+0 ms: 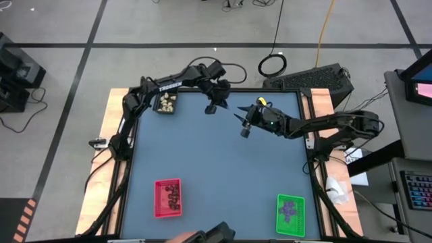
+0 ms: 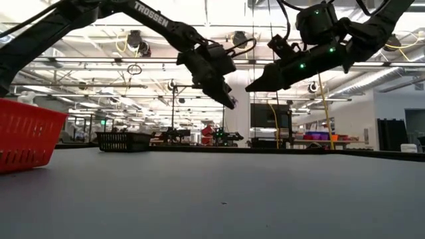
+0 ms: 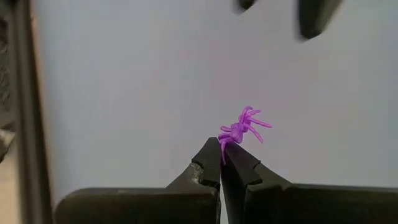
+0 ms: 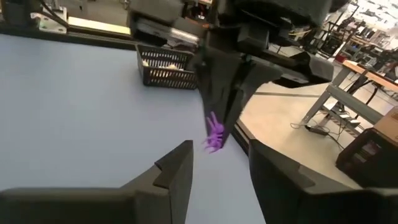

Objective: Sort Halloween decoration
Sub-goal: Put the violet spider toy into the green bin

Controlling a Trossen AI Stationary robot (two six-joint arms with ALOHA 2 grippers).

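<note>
At the high view's upper centre, the left gripper (image 3: 222, 163) pinches a purple spider (image 3: 241, 129) by one leg, body hanging beyond the tips. The right gripper (image 4: 219, 163), jaws parted and empty, faces it from just beside.

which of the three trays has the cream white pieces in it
The black tray at the table's far left, beside the left arm. It holds cream-white lumps; the red tray holds dark pieces, and the green tray holds purple ones.
</note>
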